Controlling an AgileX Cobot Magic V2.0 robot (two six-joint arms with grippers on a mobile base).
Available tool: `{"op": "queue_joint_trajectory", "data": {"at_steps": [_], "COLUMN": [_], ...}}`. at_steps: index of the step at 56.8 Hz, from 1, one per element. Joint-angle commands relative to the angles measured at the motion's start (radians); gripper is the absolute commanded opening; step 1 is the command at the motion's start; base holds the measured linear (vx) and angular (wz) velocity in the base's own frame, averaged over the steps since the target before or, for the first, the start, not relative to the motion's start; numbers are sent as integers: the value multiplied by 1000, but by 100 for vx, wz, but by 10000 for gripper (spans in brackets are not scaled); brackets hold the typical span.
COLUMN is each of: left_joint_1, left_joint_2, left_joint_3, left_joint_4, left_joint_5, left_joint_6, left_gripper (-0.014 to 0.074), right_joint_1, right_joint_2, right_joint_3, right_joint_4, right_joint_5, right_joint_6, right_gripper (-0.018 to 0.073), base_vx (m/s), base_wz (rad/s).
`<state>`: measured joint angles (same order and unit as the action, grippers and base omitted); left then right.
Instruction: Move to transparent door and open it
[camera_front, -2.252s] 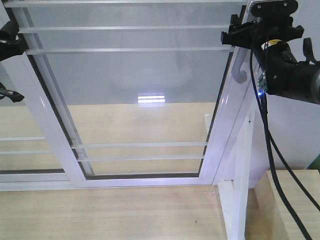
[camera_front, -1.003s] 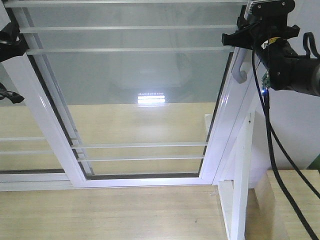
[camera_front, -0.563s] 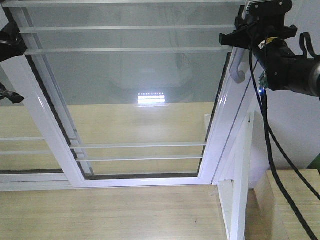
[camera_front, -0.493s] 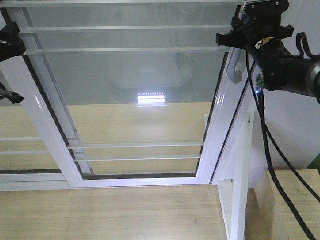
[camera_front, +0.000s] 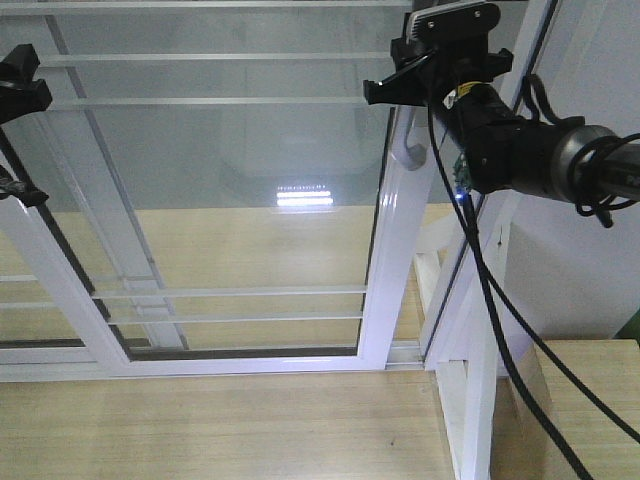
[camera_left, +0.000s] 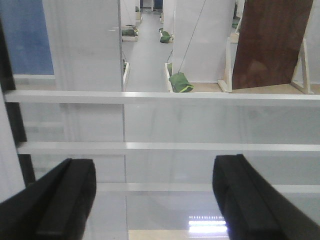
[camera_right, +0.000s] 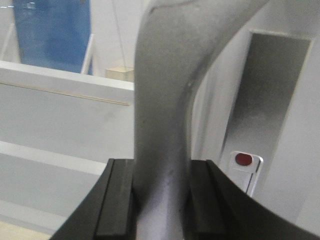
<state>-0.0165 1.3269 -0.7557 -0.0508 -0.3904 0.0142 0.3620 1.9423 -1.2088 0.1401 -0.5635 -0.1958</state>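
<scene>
The transparent door (camera_front: 250, 180) is a glass panel in a white frame with thin horizontal white bars. Its curved grey handle (camera_front: 410, 150) sits on the right stile. My right gripper (camera_front: 415, 88) is shut on the handle; in the right wrist view both black pads press the grey handle (camera_right: 165, 100) at the gripper (camera_right: 161, 200). A gap shows between the stile and the white jamb post (camera_front: 478, 330). My left gripper (camera_front: 18, 135) is at the far left edge, open and empty; in its wrist view (camera_left: 155, 200) it faces the glass bars (camera_left: 160, 147).
A handle-less glass panel (camera_front: 60, 250) with like bars overlaps behind the door on the left. The sill track (camera_front: 200, 365) runs along the pale wood floor (camera_front: 220, 430). A wooden box (camera_front: 590, 400) stands at the lower right. Black cables (camera_front: 500, 330) hang from the right arm.
The door has slid left with my right gripper shut on its handle. The stile has come away from the jamb post and a gap has opened. The left gripper has stayed put.
</scene>
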Motion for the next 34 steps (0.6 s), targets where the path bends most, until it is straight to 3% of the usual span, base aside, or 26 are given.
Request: {"op": "queue_joint_trajectory", "data": {"at_steps": [1, 18, 34], "left_joint_1": [-5, -5, -5], "left_joint_2": [-25, -25, -25], "left_joint_3": [-34, -34, -34], "left_joint_4": [-7, -7, -7], "left_joint_5": [-84, -83, -73], "left_joint_6": [-5, -5, -5], "left_gripper": [585, 585, 585], "right_joint_1": [78, 185, 197], "right_joint_2": [-85, -85, -86], "right_joint_3": [-2, -2, -2], "right_joint_4": [-112, -128, -133], "right_joint_5": [-47, -47, -39], "right_joint_6": [-18, -21, -21], "right_gripper": [-9, -9, -9], "base_vx": [0, 0, 0], "base_wz": [0, 1, 0]}}
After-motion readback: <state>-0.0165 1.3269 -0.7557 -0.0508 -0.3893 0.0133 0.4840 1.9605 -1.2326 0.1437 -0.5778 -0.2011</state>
